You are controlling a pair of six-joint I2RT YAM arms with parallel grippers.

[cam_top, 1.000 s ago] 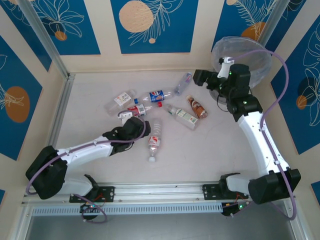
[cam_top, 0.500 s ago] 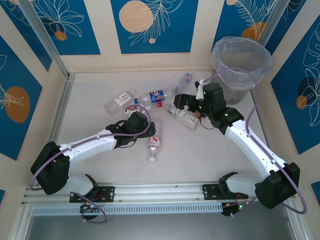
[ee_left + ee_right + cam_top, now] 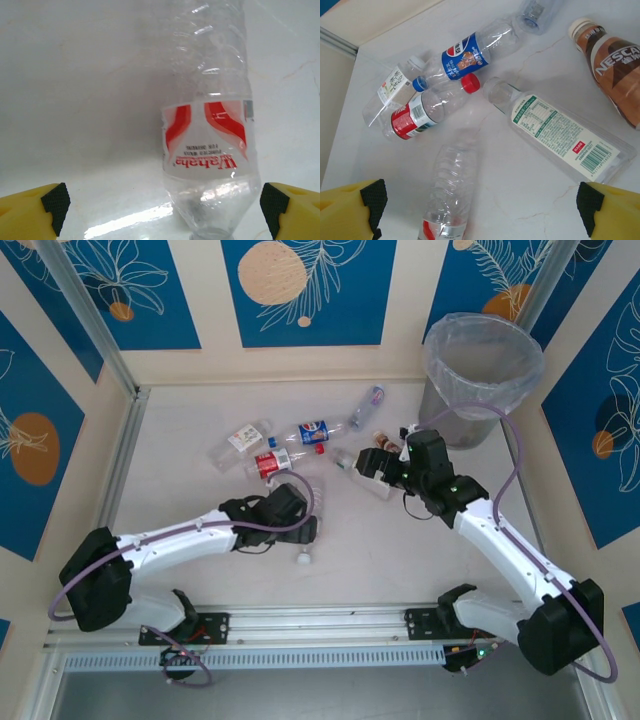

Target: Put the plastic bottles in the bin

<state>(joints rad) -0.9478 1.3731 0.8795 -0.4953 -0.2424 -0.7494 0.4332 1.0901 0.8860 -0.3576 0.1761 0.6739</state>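
Observation:
Several plastic bottles lie scattered on the white table. A clear bottle with a red and white label [image 3: 209, 145] lies between the wide-apart fingers of my open left gripper [image 3: 162, 212], nearer the right pad [image 3: 271, 205]; its cap end [image 3: 302, 557] pokes out below the left gripper [image 3: 303, 530]. My right gripper [image 3: 383, 462] hovers open over the middle of the pile, holding nothing. Below the right gripper [image 3: 480, 207] lie a green-labelled bottle [image 3: 560, 135], a brown Nescafe bottle [image 3: 615, 65], a blue Pepsi bottle [image 3: 470, 50] and a red-labelled bottle [image 3: 415, 117]. The grey bin [image 3: 485, 360] stands at the back right.
A clear bottle with a white label [image 3: 240, 440] and a small clear bottle [image 3: 367, 405] lie toward the back. Patterned walls and a metal rail [image 3: 120, 470] close the table in on the left. Bare table [image 3: 420, 560] lies between the two arms.
My right arm has swung from over the bin down to the bottles in the middle. My left gripper has slid right and nearer, onto the clear red-labelled bottle.

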